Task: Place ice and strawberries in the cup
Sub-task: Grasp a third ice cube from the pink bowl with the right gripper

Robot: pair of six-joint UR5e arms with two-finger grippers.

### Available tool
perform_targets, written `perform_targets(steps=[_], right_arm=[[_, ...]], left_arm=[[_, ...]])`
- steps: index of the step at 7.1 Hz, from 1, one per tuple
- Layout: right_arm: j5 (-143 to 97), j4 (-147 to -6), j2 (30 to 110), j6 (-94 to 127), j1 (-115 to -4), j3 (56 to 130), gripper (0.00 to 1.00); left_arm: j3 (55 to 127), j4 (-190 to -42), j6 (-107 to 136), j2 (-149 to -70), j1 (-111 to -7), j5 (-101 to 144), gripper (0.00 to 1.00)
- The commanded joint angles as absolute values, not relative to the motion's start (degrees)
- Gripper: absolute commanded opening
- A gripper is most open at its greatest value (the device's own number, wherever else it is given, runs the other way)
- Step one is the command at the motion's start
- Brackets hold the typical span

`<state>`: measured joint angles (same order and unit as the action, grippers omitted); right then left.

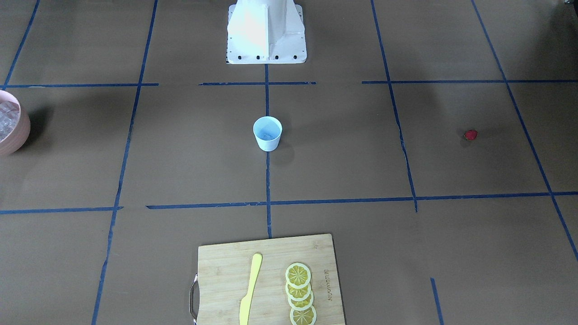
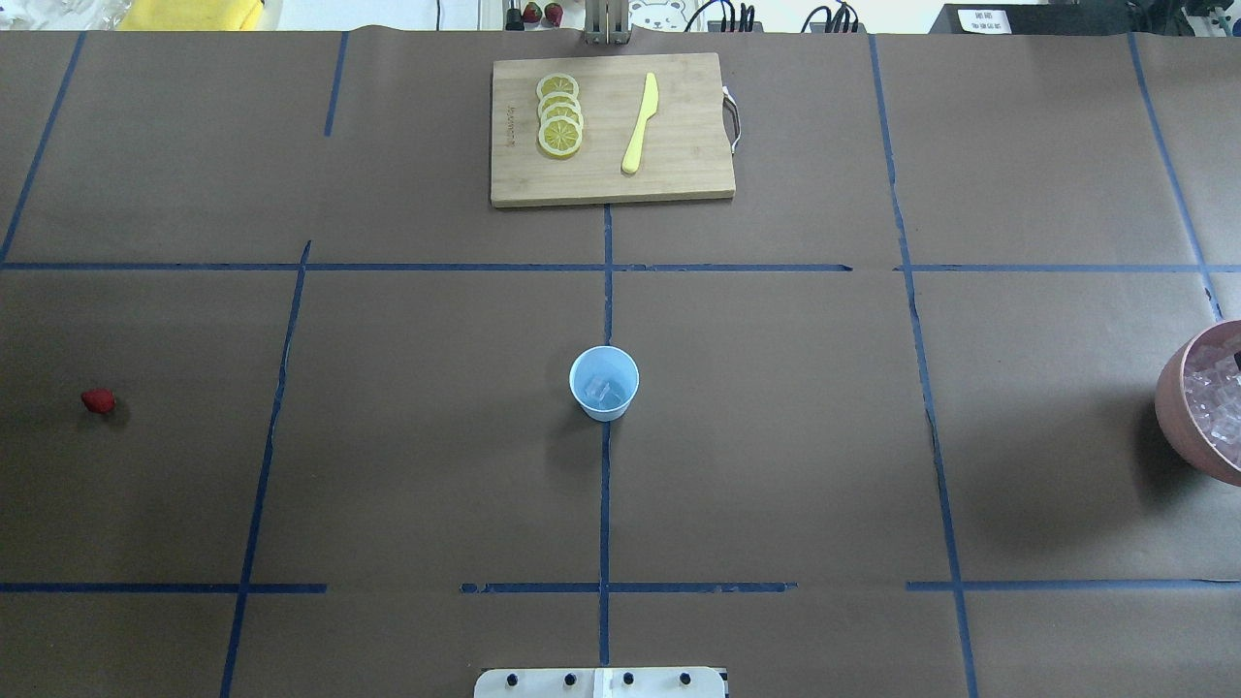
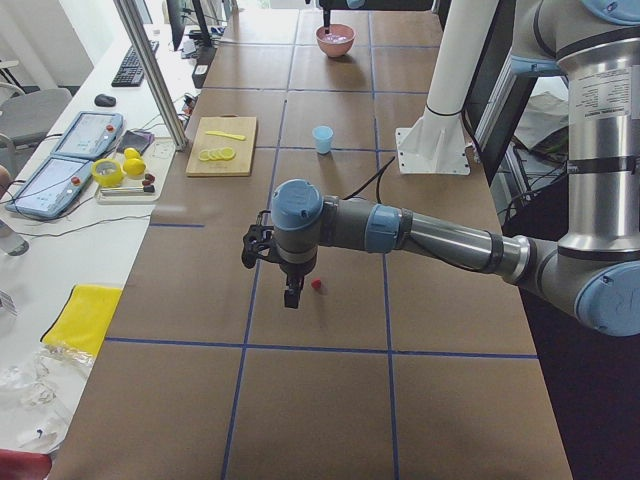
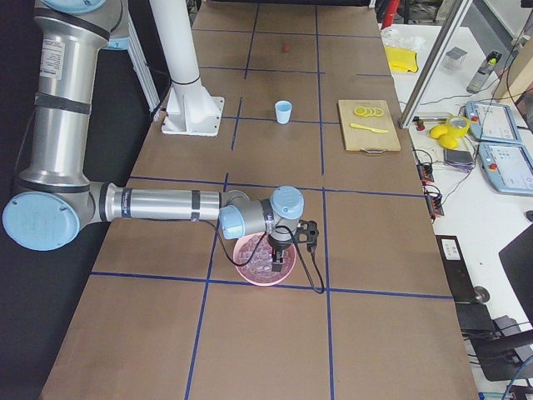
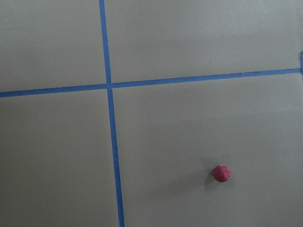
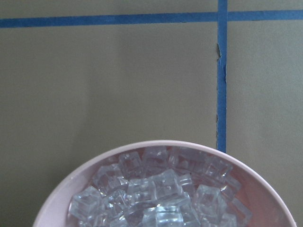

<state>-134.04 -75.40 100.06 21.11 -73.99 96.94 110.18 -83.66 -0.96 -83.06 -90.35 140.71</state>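
Observation:
The pale blue cup (image 2: 604,383) stands upright at the table's middle, with a few clear ice cubes (image 2: 608,391) inside. More ice (image 6: 156,194) fills the pink bowl (image 2: 1168,407) at the right edge. One small red strawberry (image 2: 98,400) lies on the paper far left; it is lower right in the left wrist view (image 5: 221,173). My left gripper (image 3: 291,298) hangs above and just beside the strawberry (image 3: 317,284). Over the bowl (image 4: 246,265) hovers my right gripper (image 4: 279,265). Both grippers show only in the side views, so I cannot tell if they are open or shut.
A wooden cutting board (image 2: 679,174) sits at the far middle, with several lemon slices (image 2: 559,114) and a yellow knife (image 2: 641,122) on it. The robot's white base (image 1: 266,34) stands at the near edge. Blue tape lines cross the brown paper.

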Motion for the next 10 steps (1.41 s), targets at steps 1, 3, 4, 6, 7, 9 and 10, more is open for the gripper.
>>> perform_targets(steps=[1,3,4,6,7,9,10], right_arm=[[-133.8,-75.3,100.0,21.4,-72.4,96.6,0.93],[-133.5,-75.3,99.9,21.4,-71.7,96.1,0.92],[-133.2,-75.3,99.9,21.4,-71.7,95.7,0.85],[-133.0,-75.3,99.9,21.4,-71.6,94.7,0.68],[-133.0,-75.3,99.9,21.4,-71.5,94.7,0.50],[-133.2,-75.2,99.8,21.4,-71.5,94.8,0.00],[-133.2,-75.2,99.8,21.4,-71.5,95.1,0.00]], left_arm=[[110.2,-83.7,-1.0,-83.1,-90.4,140.7,1.00],[110.2,-83.7,-1.0,-83.1,-90.4,140.7,1.00],[110.2,-83.7,-1.0,-83.1,-90.4,140.7,1.00],[110.2,-83.7,-1.0,-83.1,-90.4,140.7,1.00],[110.2,-83.7,-1.0,-83.1,-90.4,140.7,1.00],[110.3,-83.7,-1.0,-83.1,-90.4,140.7,1.00],[110.3,-83.7,-1.0,-83.1,-90.4,140.7,1.00]])
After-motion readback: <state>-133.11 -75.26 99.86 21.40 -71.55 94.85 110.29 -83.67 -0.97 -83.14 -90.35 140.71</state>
